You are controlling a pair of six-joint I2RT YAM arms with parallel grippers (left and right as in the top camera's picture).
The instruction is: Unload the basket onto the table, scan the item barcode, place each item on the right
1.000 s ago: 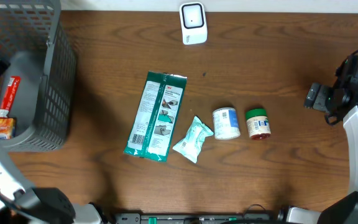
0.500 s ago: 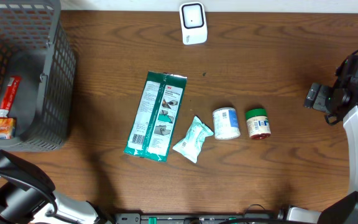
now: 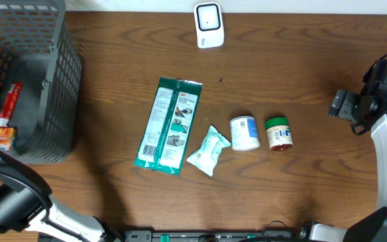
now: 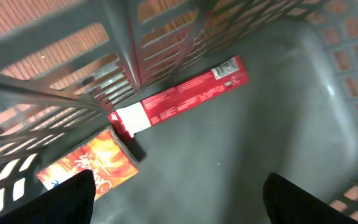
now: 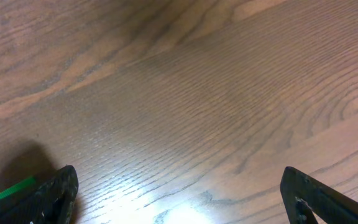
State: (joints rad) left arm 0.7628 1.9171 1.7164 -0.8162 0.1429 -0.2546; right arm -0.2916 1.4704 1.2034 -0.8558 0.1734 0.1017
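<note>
Looks partway: long red carton [image 4: 185,90] sits in the grey mesh basket [image 3: 62,87] at 9 o'clock; green flat packet [image 3: 168,126] waits at worktop [image 3: 301,67] centre, unscanned I'd guess. Left hand [image 4: 179,199] and right hand [image 5: 179,193] both gape, empty.

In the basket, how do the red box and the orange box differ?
The red box is long and slim; the orange box is shorter and broader. The red box has a white end panel; the orange box shows a fiery print. Both lie flat on the basket floor.
</note>
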